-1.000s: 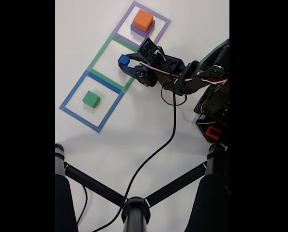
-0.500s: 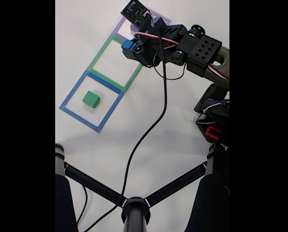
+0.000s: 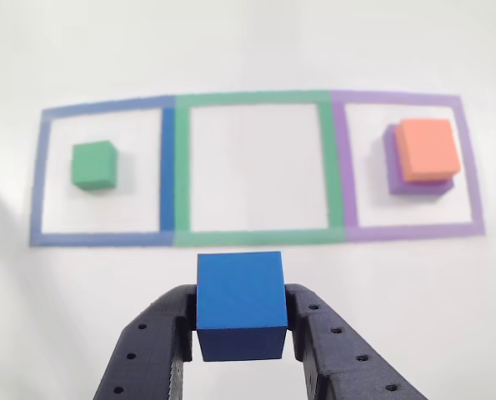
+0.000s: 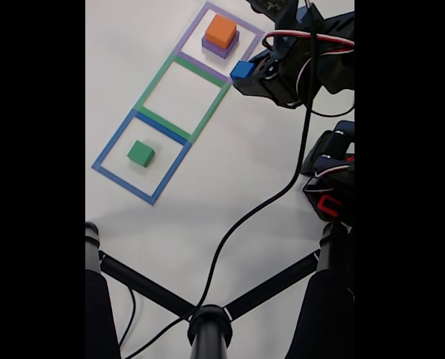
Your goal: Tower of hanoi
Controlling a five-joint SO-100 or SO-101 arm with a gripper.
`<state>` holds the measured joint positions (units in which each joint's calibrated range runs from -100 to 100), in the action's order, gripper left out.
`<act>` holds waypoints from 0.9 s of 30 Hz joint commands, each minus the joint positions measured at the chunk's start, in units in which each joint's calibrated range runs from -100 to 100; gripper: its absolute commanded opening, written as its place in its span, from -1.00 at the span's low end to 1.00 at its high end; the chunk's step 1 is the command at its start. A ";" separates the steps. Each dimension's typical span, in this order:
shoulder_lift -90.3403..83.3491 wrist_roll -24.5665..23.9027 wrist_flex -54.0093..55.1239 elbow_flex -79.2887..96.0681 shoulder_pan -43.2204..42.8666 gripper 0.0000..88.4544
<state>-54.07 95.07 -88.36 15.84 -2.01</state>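
While airborne, blue cube (image 3: pixel 239 302) sits between gripper (image 3: pixel 241 333) fingers.

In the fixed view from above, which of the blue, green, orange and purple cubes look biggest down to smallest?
1. Purple cube, though the orange one covers most of it.
2. Orange cube.
3. Green cube.
4. Blue cube, held raised in the gripper, so nearness makes its rank unsure.

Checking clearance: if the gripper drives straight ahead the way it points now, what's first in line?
Likely bare table inside the green outline; the gripper, shut on the blue cube, points between the green cube and the orange cube. Depth unclear.
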 commanded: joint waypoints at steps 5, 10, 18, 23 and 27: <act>-2.58 2.90 0.50 -2.44 -8.63 -0.85; -2.82 2.35 5.93 3.65 -13.43 -0.86; -3.06 4.93 23.81 23.10 -16.56 -0.86; -0.49 4.93 39.11 35.18 -17.55 -0.86; 4.23 4.93 55.95 44.18 -17.63 -0.86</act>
<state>-53.14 99.21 -47.83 54.48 -19.03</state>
